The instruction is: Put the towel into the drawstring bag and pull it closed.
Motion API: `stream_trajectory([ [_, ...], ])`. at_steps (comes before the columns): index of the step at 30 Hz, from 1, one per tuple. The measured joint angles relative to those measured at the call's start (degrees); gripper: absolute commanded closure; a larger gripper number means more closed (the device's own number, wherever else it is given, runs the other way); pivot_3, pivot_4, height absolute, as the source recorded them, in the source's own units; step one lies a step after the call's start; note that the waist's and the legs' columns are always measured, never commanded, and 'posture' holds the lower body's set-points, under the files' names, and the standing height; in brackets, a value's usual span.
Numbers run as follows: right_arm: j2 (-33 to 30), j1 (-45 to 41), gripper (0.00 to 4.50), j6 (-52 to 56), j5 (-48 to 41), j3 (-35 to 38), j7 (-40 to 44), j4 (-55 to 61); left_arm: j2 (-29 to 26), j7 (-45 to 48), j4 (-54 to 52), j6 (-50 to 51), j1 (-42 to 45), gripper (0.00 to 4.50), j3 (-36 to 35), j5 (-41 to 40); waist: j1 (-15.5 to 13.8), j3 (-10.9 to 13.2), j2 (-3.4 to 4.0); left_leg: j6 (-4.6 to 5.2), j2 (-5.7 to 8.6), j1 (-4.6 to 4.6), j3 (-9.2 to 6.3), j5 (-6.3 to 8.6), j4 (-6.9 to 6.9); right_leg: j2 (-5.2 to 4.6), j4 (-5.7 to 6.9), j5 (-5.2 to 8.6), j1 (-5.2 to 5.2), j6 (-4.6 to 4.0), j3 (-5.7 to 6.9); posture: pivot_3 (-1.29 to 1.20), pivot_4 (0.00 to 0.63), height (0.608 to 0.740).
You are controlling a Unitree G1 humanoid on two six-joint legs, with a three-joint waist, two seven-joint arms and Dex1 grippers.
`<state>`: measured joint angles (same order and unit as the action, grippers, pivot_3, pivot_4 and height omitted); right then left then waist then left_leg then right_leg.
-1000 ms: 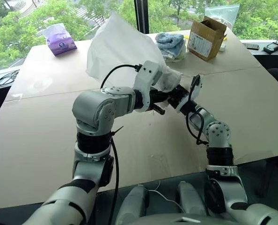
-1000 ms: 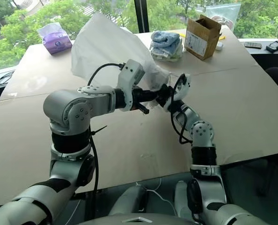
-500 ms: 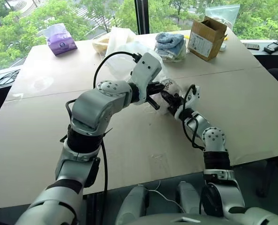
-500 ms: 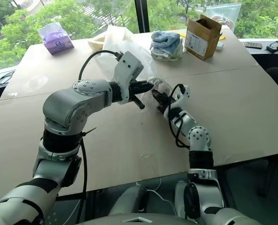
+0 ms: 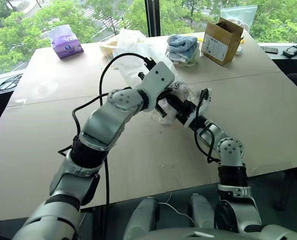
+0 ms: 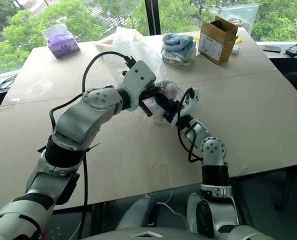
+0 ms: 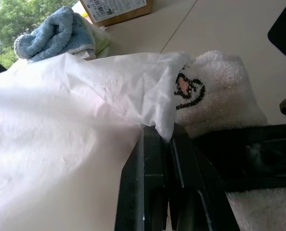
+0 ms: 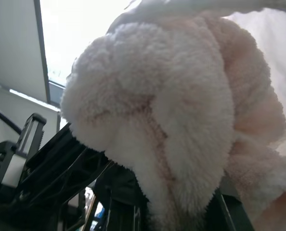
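Towel (image 7: 215, 91), white and fluffy with a small black-and-pink figure on it, sits bunched at the mouth of the bag (image 7: 75, 125), in the middle of the tabletop (image 5: 48, 135) where our two end effectors meet. Our left end effector (image 7: 157, 139) has its fingers pressed together on the thin edge of the bag, and the cloth drapes away from it toward the window. Our right end effector (image 5: 176, 102) comes in from the opposite side, just beside the left one, its fingers pinching the towel, whose pile bulges over them in the right wrist view.

Around us the tabletop is a broad tan surface made of boards joined at seams. Well beyond the left end effector lies a purple packet (image 5: 63, 42). Beyond the right end effector we see folded blue towels (image 5: 182, 47) and a cardboard box (image 5: 219, 40), with a clear plastic bag (image 5: 238, 14) behind it. Past the far edge, tall windows show green trees (image 5: 33, 20). A black cable (image 5: 6, 82) lies on the sill, far to the left of the left end effector.
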<state>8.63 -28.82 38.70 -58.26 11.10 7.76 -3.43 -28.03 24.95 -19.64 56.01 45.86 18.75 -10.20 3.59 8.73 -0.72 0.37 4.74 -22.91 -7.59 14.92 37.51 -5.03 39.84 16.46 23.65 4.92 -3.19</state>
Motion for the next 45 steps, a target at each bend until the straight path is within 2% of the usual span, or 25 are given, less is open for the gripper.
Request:
stream_trajectory([
  [2,0.0,-0.1,4.47,-1.7,0.2,0.8,-0.4,-0.6,0.3,0.4,-0.1,-0.1,-1.0,4.50,0.0,0.0,0.2,0.0,0.00,0.00,0.00,0.00,0.01,0.00,-0.01,0.00,0.00,0.00,0.01,0.00,-0.01,0.00,0.150,0.740],
  [7,0.0,-0.1,4.47,-2.4,3.3,-2.4,0.6,-2.6,2.3,2.7,-2.5,1.1,-1.4,4.50,-1.1,-2.7,0.6,0.0,0.00,0.00,-0.04,0.00,0.01,0.00,-0.03,0.03,0.02,0.00,0.03,0.00,-0.02,0.00,0.150,0.740],
  [10,0.0,-0.1,4.47,-2.6,3.4,-2.4,1.2,-2.7,2.7,2.8,-2.5,2.0,-1.4,4.50,-4.4,-4.0,0.5,0.0,0.00,0.00,-0.02,0.00,0.03,0.00,0.01,0.02,0.01,0.00,0.02,0.00,-0.03,0.00,0.150,0.740],
  [14,0.0,-0.1,4.47,-0.9,3.6,-7.0,4.6,0.4,1.4,3.0,-2.1,1.8,-1.4,4.50,-5.8,-4.0,0.5,0.0,0.00,0.00,-0.03,0.01,-0.04,0.00,-0.02,0.03,0.02,0.00,0.01,0.00,0.04,0.00,0.150,0.740],
  [19,0.0,-0.9,4.47,-10.2,-0.1,3.4,-1.0,-5.7,1.1,3.6,-2.1,1.7,-2.0,4.50,-5.9,-4.6,-0.8,0.0,-0.01,0.00,0.06,-0.02,-0.07,0.00,0.09,-0.04,-0.03,0.00,-0.04,0.00,0.08,0.00,0.150,0.740],
  [24,0.0,-0.9,4.47,-9.2,-0.7,0.4,-0.1,-5.6,1.1,4.3,-2.1,1.6,-2.2,4.50,-5.9,-4.8,1.1,0.0,0.01,-0.01,-0.06,0.02,0.00,-0.01,-0.07,0.05,0.04,0.00,0.03,0.00,0.00,0.00,0.150,0.740],
  [27,-0.1,-0.9,4.47,-9.2,-0.4,-0.2,-0.3,-5.6,0.6,4.7,-1.9,1.5,-2.2,4.50,-6.1,-4.8,1.1,0.0,0.01,-0.01,-0.02,0.01,0.01,-0.01,-0.02,0.02,0.01,0.00,0.01,0.00,0.00,0.00,0.150,0.740],
  [31,-0.1,-1.0,4.47,-7.7,1.8,-6.1,2.1,-3.9,1.2,4.7,-1.8,1.5,-2.2,4.50,-6.9,-4.8,1.4,0.0,0.01,-0.01,-0.03,0.01,-0.04,-0.01,-0.04,0.03,0.02,0.00,0.01,0.00,0.03,0.00,0.150,0.740],
  [36,-0.1,-1.7,4.47,-12.1,0.9,-0.9,-2.2,-7.2,2.4,4.4,-1.8,3.0,-2.2,4.50,-7.0,-5.7,0.2,0.0,0.01,-0.01,0.02,-0.01,-0.04,-0.01,0.04,0.00,0.00,0.00,-0.02,0.00,0.04,0.00,0.150,0.740],
  [39,-0.2,-3.3,3.24,-14.3,1.0,-0.9,-4.0,-9.1,4.1,3.7,-1.7,4.7,-2.1,4.50,-7.2,-6.4,0.6,0.0,0.01,-0.01,-0.02,0.00,-0.01,-0.01,0.00,0.03,0.03,0.00,0.02,0.00,0.01,0.00,0.150,0.740],
  [45,-0.5,-7.5,0.23,-19.9,-1.1,0.5,-7.8,-11.2,7.5,2.0,0.3,9.4,-0.2,4.50,-10.2,-8.5,0.6,0.0,0.01,-0.01,-0.02,0.00,-0.01,-0.01,0.01,0.02,0.02,0.00,0.01,0.00,0.02,0.00,0.150,0.740],
])
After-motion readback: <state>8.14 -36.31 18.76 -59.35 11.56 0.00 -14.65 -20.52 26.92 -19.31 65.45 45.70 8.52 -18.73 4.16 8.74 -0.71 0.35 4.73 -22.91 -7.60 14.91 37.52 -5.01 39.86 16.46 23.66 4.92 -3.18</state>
